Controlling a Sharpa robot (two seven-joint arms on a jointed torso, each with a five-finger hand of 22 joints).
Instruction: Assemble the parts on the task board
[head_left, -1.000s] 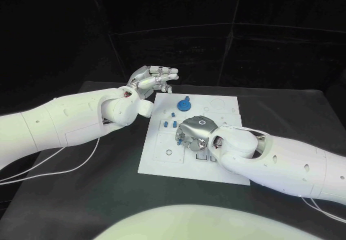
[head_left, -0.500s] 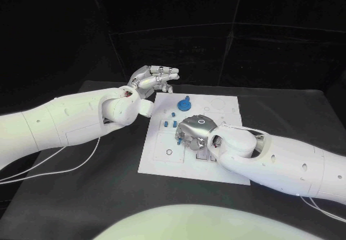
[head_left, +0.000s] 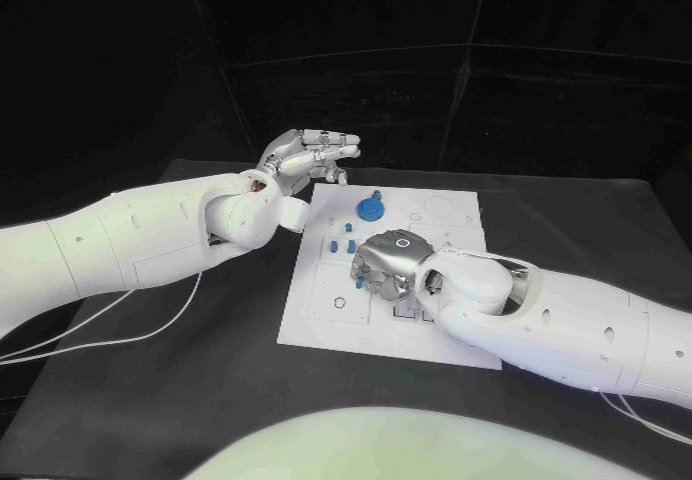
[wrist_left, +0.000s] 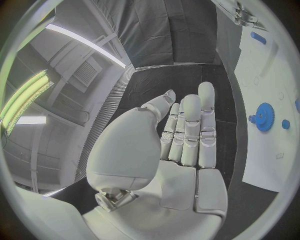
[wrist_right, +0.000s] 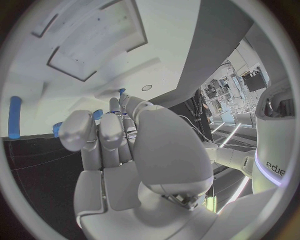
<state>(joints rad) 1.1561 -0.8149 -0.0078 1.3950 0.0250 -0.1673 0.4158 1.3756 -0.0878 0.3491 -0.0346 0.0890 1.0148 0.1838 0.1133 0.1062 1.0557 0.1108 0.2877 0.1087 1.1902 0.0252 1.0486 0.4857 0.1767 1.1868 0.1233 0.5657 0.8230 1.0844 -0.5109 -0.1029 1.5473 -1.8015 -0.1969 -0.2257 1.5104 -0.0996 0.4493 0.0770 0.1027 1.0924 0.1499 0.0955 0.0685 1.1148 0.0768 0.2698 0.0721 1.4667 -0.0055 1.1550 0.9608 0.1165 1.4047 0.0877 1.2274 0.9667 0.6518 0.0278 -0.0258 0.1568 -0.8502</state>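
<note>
— So, where do the parts stand?

— The task board (head_left: 325, 325) lies flat in the middle of the black table (head_left: 159, 400). A blue gear (head_left: 369, 209) sits near its far edge, seemingly seated on a post. A few small blue pegs (head_left: 340, 243) are grouped just nearer than the gear, toward the board's middle. In the right wrist view a blue peg (wrist_right: 14, 117) stands upright on the white surface.

— How much is done, then?

— I'd judge it partway. The gear looks placed; several outlines and holes on the board look unfilled, but that upright peg seems seated.

— And the right hand?

— The right hand (head_left: 389, 264) is low over the middle of the board, right beside the pegs, fingers curled down and close together. Its wrist view shows a small blue part (wrist_right: 97, 114) at the fingertips (wrist_right: 76, 131), but whether it is pinched or merely behind them I cannot tell.

— The left?

— The left hand (head_left: 307, 155) is raised past the board's far left corner, well apart from every part, fingers straight and side by side, holding nothing.
</note>
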